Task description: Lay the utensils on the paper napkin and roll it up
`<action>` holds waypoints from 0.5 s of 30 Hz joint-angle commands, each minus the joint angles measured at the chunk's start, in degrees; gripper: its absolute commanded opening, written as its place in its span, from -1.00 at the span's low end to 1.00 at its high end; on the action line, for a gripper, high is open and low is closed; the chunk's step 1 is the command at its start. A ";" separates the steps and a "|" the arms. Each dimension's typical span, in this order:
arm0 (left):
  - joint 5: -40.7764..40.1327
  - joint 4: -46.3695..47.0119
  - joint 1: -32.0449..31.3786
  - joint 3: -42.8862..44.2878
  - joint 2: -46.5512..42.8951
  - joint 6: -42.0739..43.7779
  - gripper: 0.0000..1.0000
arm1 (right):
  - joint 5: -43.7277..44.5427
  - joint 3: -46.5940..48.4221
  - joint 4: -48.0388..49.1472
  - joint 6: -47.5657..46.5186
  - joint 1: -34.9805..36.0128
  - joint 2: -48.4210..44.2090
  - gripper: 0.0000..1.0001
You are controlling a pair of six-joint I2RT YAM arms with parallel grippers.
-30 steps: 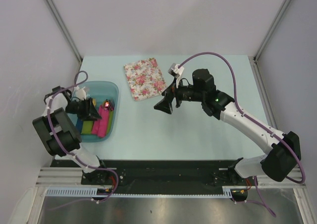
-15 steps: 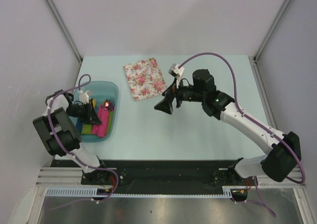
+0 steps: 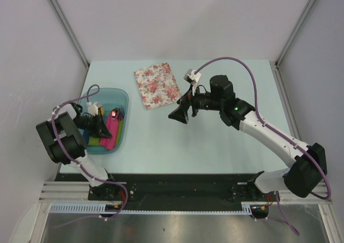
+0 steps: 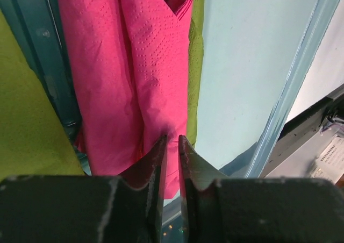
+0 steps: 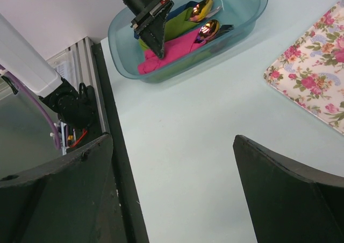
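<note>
A: Where is the paper napkin (image 4: 145,81)?
B: In the tub (image 3: 127,95), beside the utensils (image 5: 209,29); the left gripper (image 4: 171,143) pinches its fold, fingers narrow.
A: Trouble?
B: That small pinch may slip or tear it; the right gripper (image 3: 180,115) hangs wide open, outside the tub.

Bright, even, diffuse light, seemingly from overhead, leaves only faint soft shadows on the pale table (image 3: 161,141). The utensils (image 5: 208,29) flash orange glare. Close up, the paper napkin (image 4: 145,65) is crisp to its embossing, while the dark fingers (image 4: 150,173) in the foreground blur slightly.
</note>
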 commanded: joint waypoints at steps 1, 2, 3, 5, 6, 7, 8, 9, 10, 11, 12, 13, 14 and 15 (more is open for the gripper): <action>-2.54 4.43 0.19 -0.85 0.54 -0.53 -0.57 | 0.46 0.32 0.99 -0.95 -0.36 -1.76 0.99; -3.50 5.04 0.19 -1.20 0.28 -1.40 -0.55 | 0.46 0.32 1.08 -0.95 -0.36 -1.75 1.00; -3.94 5.40 0.19 -1.37 -0.16 -1.76 -0.53 | 0.46 0.24 1.17 -0.95 -0.36 -1.67 1.00; -4.30 5.93 0.19 -1.81 -0.60 -2.72 -0.50 | 0.46 0.32 1.43 -1.04 -0.44 -1.58 0.99; -4.30 6.19 0.19 -1.90 -0.86 -2.99 -0.45 | 0.46 0.41 1.34 -1.04 -0.53 -1.58 0.99; -4.04 6.11 0.19 -1.90 -1.74 -3.17 -0.44 | 0.46 0.59 1.34 -1.30 -0.53 -1.41 0.99; -3.77 5.76 0.10 -1.64 -2.35 -3.17 -0.42 | 0.38 0.67 1.26 -1.39 -0.62 -1.32 0.99; -2.03 5.23 0.01 -1.38 -2.97 -2.91 -0.36 | 0.38 0.85 1.26 -1.56 -0.79 -1.32 1.00; -1.49 4.62 -0.16 -0.94 -4.89 -2.47 -0.33 | 0.38 1.29 1.26 -1.39 -0.97 -1.14 1.00; -0.96 3.83 -0.95 -0.07 -5.95 -2.29 -0.29 | 0.38 1.64 1.17 -1.39 -1.15 -1.05 0.99; -0.70 3.39 -1.39 0.64 -7.09 -2.11 -0.21 | 0.46 1.99 1.08 -1.21 -1.41 -1.05 0.99; -0.69 2.34 -2.61 1.34 -9.63 -1.76 -0.18 | 0.46 2.69 0.99 -1.30 -1.50 -0.88 0.99; -0.69 1.89 -3.23 3.18 -10.79 -1.59 -0.15 | 0.64 3.04 0.90 -1.39 -1.76 -0.79 1.00; -0.43 1.28 -3.76 4.06 -11.93 -1.58 -0.11 | 0.81 3.31 0.73 -1.48 -2.02 -0.70 0.99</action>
